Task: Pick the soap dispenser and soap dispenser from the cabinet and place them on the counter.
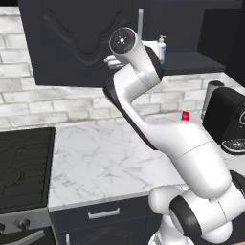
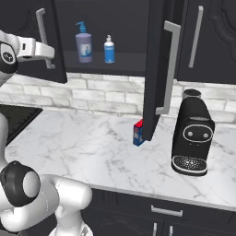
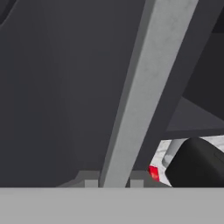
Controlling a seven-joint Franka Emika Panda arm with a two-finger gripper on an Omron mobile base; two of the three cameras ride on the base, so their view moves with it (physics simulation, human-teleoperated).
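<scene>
Silver bar handle (image 3: 131, 96) sits clenched in your end effector (image 3: 113, 183); both soap dispensers (image 2: 83, 44) stand upright on the cabinet (image 2: 101, 62) shelf, rightward, above the table (image 2: 92, 147).

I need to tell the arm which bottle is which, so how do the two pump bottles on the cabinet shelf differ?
The greyish-purple soap dispenser is taller and wider than the bright-blue soap dispenser. The purple one has a blue pump, the blue one a white pump. The purple one stands to the left in the right base view, the blue one beside it on the right, apart. Both stand upright on the shelf of the open cabinet.
</scene>
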